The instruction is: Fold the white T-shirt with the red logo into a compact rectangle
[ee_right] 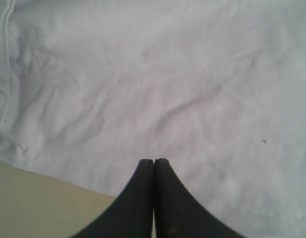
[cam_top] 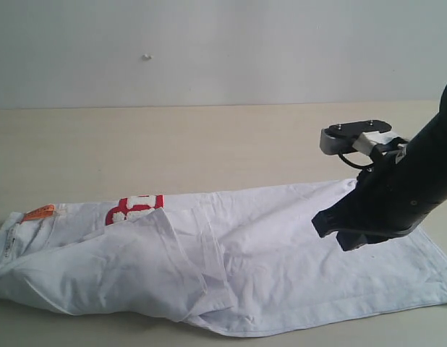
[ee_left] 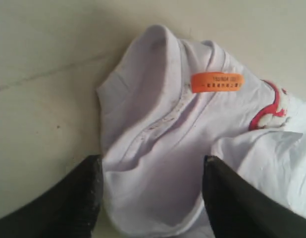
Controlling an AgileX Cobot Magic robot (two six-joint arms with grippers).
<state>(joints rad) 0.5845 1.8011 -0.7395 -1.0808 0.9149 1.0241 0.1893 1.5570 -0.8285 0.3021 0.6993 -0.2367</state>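
A pale wood-grain table (cam_top: pixel 209 137) fills the foreground. On it the white short-sleeved cotton T-shirt (cam_top: pixel 281 246) lies folded lengthwise, a long band running left to right, with a loose sleeve flap (cam_top: pixel 173 267) along its near edge. At the right, over the hem end, the black right gripper (ee_right: pixel 153 163) has its tips pressed together with nothing between them. At the left, the black left gripper (ee_left: pixel 150 166) hangs with its tips apart above the collar end, near the small orange neck tag (ee_left: pixel 217 82). I'd judge the crosswise fold comes next: smooth that flap, pinch every layer at the corners, and carry the end over evenly. Along the far edge the fuzzy red-and-white logo (cam_top: pixel 133 207) peeks out. Beyond it is a bare grey-white wall (cam_top: pixel 209 50).
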